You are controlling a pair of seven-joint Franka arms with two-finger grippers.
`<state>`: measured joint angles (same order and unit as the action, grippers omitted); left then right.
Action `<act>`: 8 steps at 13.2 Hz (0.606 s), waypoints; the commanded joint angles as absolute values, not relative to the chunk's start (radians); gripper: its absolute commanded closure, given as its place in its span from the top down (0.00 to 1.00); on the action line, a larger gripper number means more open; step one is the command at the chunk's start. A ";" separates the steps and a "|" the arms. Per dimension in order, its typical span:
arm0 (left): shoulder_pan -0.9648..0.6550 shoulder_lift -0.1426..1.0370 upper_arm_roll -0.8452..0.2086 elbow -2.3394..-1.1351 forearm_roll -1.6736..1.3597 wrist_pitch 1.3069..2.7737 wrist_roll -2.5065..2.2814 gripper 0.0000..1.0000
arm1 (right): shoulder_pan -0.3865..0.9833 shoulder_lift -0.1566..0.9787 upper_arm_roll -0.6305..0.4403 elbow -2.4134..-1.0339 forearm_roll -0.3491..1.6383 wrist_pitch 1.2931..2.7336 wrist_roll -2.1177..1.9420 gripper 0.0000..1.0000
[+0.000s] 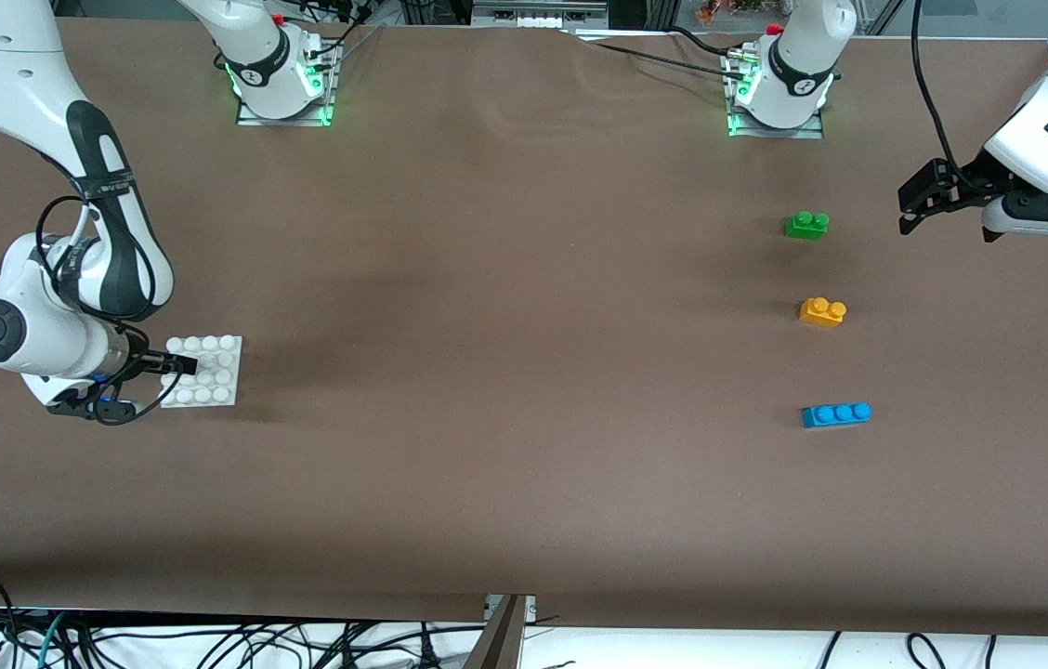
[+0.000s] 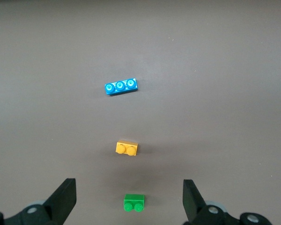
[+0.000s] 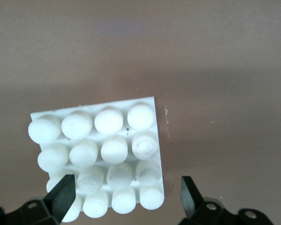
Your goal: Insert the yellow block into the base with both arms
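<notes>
The yellow block (image 1: 822, 311) (image 2: 127, 148) lies on the table toward the left arm's end, between a green brick and a blue brick. My left gripper (image 1: 914, 209) (image 2: 129, 199) hangs open in the air over that end of the table, holding nothing; in its wrist view the green brick shows between the fingers far below. The white studded base (image 1: 208, 372) (image 3: 103, 154) lies flat toward the right arm's end. My right gripper (image 1: 176, 364) (image 3: 125, 197) is low over the base's edge and open, one finger over a corner stud, the other just off the plate.
The green two-stud brick (image 1: 806, 225) (image 2: 134, 203) lies farther from the front camera than the yellow block. The blue three-stud brick (image 1: 836, 414) (image 2: 121, 86) lies nearer. A brown cloth (image 1: 505, 325) covers the table. Cables hang below its near edge.
</notes>
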<state>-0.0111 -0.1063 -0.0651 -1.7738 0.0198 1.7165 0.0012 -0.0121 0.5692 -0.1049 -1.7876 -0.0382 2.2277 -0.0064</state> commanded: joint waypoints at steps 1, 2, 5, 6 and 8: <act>-0.011 -0.092 -0.064 -1.744 -0.003 1.701 -0.006 1.00 | -0.012 0.560 -0.100 -1.815 -0.051 2.243 -0.020 1.00; -0.011 -0.092 -0.064 -1.744 -0.003 1.700 -0.006 1.00 | -0.012 0.561 -0.098 -1.821 -0.051 2.246 -0.020 1.00; -0.011 -0.092 -0.064 -1.743 -0.003 1.701 -0.006 1.00 | -0.009 0.577 -0.097 -1.825 -0.051 2.261 -0.023 1.00; -0.011 -0.092 -0.064 -1.744 -0.003 1.701 -0.006 1.00 | -0.009 0.584 -0.095 -1.833 -0.051 2.279 -0.041 1.00; -0.011 -0.092 -0.064 -1.744 -0.003 1.701 -0.006 1.00 | -0.009 0.591 -0.094 -1.853 -0.049 2.315 -0.057 1.00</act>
